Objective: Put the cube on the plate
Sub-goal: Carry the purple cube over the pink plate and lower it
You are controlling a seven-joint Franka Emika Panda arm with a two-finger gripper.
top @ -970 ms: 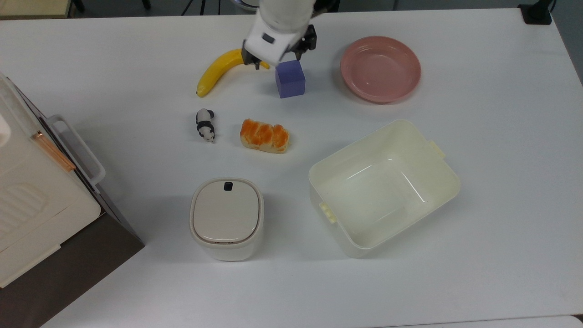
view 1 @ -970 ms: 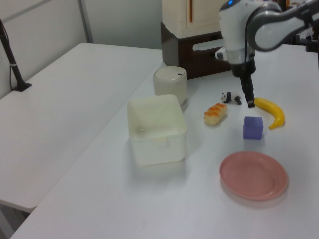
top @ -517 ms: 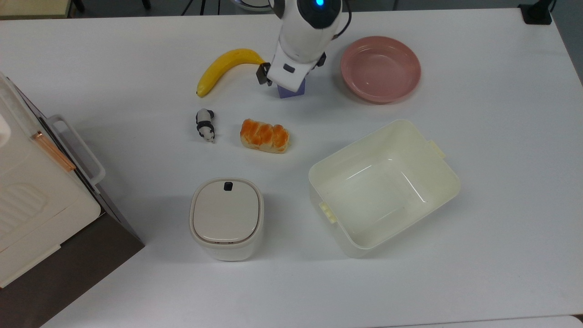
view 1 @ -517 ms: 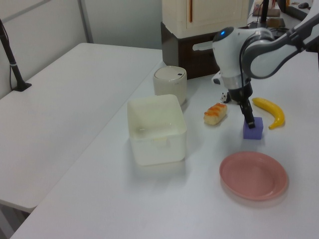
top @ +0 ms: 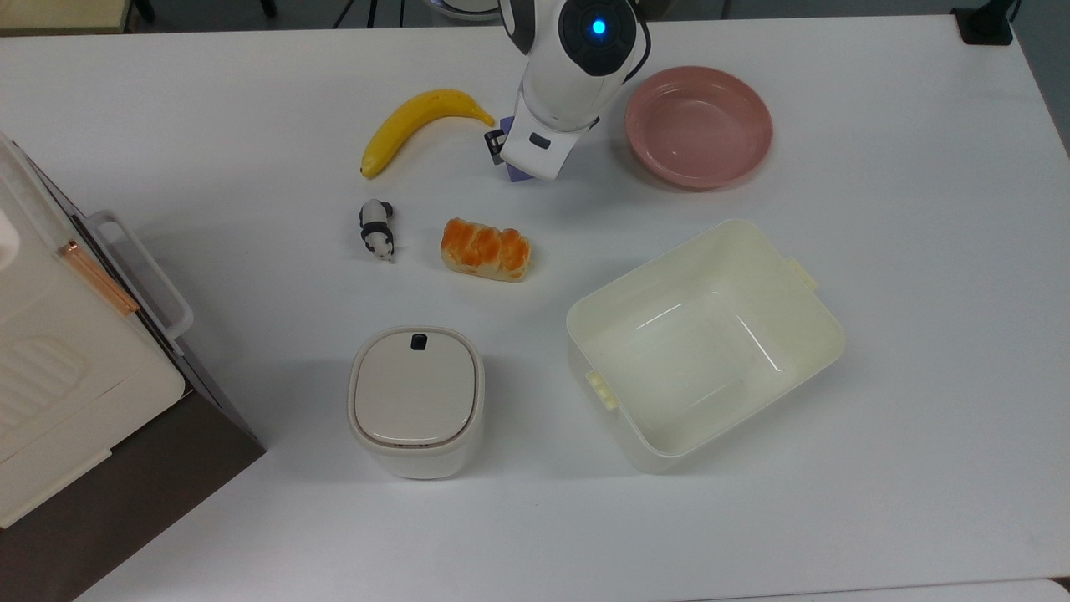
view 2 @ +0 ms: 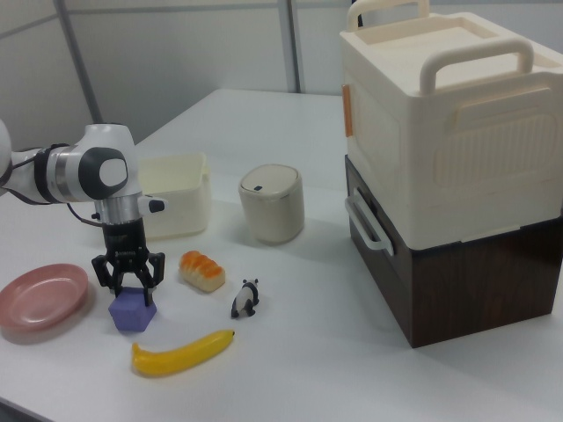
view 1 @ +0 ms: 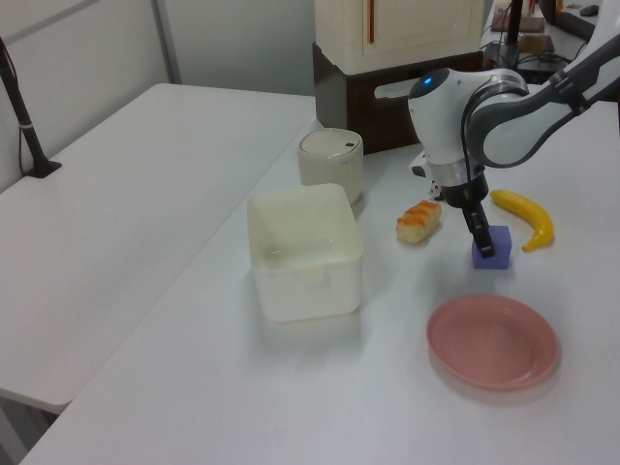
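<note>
The periwinkle cube [view 2: 132, 315] rests on the white table, between the banana and the bread roll. My gripper [view 2: 132, 287] has come down over it from above, open, with a finger on either side of the cube's upper part. In the left view one dark finger [view 1: 481, 232] crosses the cube [view 1: 498, 254]. In the top view the arm's white hand covers the cube [top: 516, 175] except for a thin purple sliver. The pink plate [top: 698, 125] lies empty a short way toward the top view's right, also seen as the plate [view 1: 492, 341] and the plate [view 2: 40, 295].
A banana [top: 418, 124], a toy panda [top: 376, 228] and a bread roll [top: 486, 249] lie near the cube. A cream tub [top: 823, 334] and a lidded bin [top: 415, 400] stand nearer the front. A large cream-and-brown box [view 2: 449, 167] stands at the table's edge.
The arm swung from above the banana's tip over to the cube and lowered, so the fingers now straddle it. The cube and the plate have stayed put.
</note>
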